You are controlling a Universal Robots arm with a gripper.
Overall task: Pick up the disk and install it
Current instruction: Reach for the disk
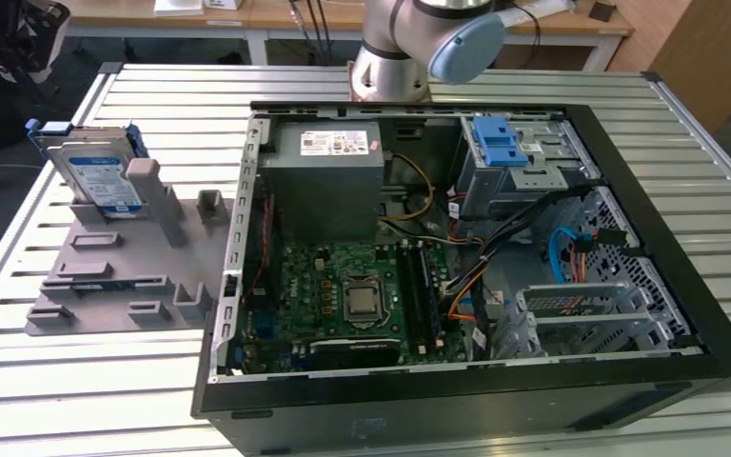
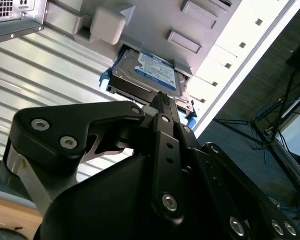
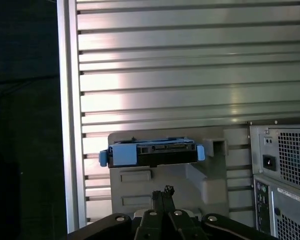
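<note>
A slatted aluminium table (image 1: 87,400) carries an open computer case (image 1: 467,409). At the case's ten o'clock in the exterior view, a grey stand (image 1: 99,286) holds the disk (image 1: 99,176) on edge. In the first wrist view the gripper (image 3: 162,192) has its jaws together and empty. The disk lies straight ahead of them and apart, its long edge crosswise.

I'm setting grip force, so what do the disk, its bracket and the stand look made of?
Disk: likely metal, with a silver casing under a glossy white-and-blue label.
Bracket: looks like plastic, a uniform matte blue.
Stand: probably moulded plastic, a dull even grey with blocky posts.
</note>
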